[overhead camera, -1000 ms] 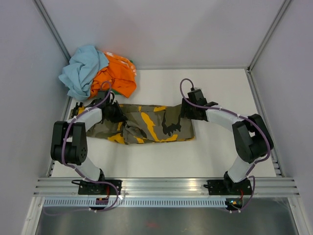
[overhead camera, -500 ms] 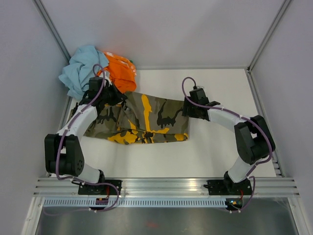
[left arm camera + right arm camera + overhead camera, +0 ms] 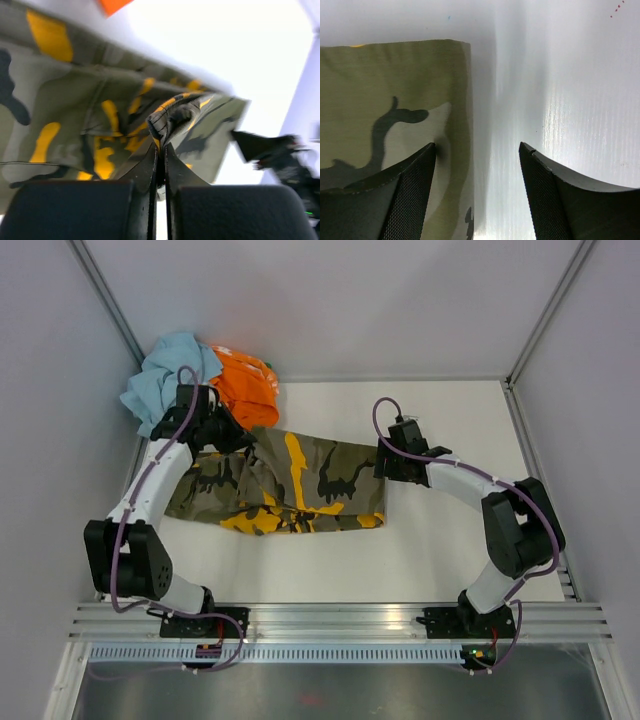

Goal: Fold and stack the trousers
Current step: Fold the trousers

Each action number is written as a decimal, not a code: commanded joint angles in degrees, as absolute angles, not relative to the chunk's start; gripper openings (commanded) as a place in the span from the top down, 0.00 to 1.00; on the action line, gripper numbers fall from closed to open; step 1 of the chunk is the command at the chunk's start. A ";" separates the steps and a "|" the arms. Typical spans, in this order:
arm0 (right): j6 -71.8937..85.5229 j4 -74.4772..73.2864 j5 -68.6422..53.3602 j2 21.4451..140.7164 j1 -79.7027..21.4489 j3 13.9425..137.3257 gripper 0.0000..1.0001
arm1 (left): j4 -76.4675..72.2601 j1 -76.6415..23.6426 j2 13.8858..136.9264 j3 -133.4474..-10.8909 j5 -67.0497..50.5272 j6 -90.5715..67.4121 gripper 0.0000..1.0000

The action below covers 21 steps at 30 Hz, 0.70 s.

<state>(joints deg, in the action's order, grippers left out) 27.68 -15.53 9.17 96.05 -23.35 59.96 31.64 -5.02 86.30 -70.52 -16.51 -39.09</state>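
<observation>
The camouflage trousers (image 3: 290, 485) lie across the middle of the white table, partly folded, olive with black and orange-yellow patches. My left gripper (image 3: 235, 435) is near the middle of their far side, shut on a pinched fold of the cloth (image 3: 172, 117), which it holds lifted. My right gripper (image 3: 392, 462) is open at the trousers' right edge. In the right wrist view its fingers straddle that edge (image 3: 462, 100), one finger (image 3: 405, 200) over the cloth, the other over bare table.
A pile of light blue cloth (image 3: 165, 380) and orange cloth (image 3: 245, 390) lies in the far left corner, just behind my left gripper. Grey walls enclose the table; a metal rail (image 3: 340, 620) runs along the near edge.
My left gripper has carried the pinched fold up and away toward the far left corner, drawing the cloth slightly narrower. My right gripper has stayed at the right edge.
</observation>
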 commanded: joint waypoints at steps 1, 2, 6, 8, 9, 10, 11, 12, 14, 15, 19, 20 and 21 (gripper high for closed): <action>26.98 -16.35 10.28 93.96 -23.03 61.96 0.26 | 38.93 -5.10 81.31 -78.65 -14.68 -45.25 0.98; 26.98 -16.35 10.20 93.69 -23.03 61.88 0.27 | 40.41 -5.10 80.60 -79.53 -13.81 -46.57 0.98; 26.54 -16.87 9.23 92.90 -23.03 61.26 0.27 | 43.40 -5.27 76.74 -79.72 -12.22 -54.47 0.98; 26.19 -17.14 9.14 92.29 -23.03 60.82 0.28 | 45.95 -5.54 74.81 -79.46 -9.08 -56.59 0.98; 26.02 -17.05 9.14 92.11 -23.03 60.12 0.28 | 48.58 -5.71 74.10 -79.02 -7.57 -58.43 0.98; 26.02 -16.79 9.05 91.94 -22.94 59.77 0.28 | 50.17 -5.71 73.48 -78.40 -5.91 -59.67 0.98; 25.84 -16.87 8.79 91.59 -22.94 59.50 0.28 | 51.32 -5.71 72.87 -76.48 -3.45 -60.90 0.98; 25.67 -16.79 8.35 91.50 -22.94 59.24 0.28 | 51.94 -5.71 71.30 -75.25 -2.73 -63.00 0.98; 25.40 -17.05 7.74 91.49 -22.94 58.71 0.28 | 51.69 -5.71 69.88 -70.51 -1.94 -64.59 0.98; 25.23 -16.96 6.95 91.49 -22.94 58.54 0.28 | 50.37 -5.71 68.92 -69.01 -1.50 -64.77 0.98; 24.87 -16.53 4.49 91.58 -22.94 58.45 0.30 | 45.10 -5.63 71.00 -64.08 3.07 -60.13 0.98; 24.96 -16.44 3.87 91.58 -22.94 58.45 0.30 | 40.82 -5.63 72.06 -62.85 3.42 -57.68 0.98; 24.96 -16.26 3.35 91.58 -22.94 58.45 0.30 | 39.30 -5.54 73.38 -62.67 3.60 -53.74 0.98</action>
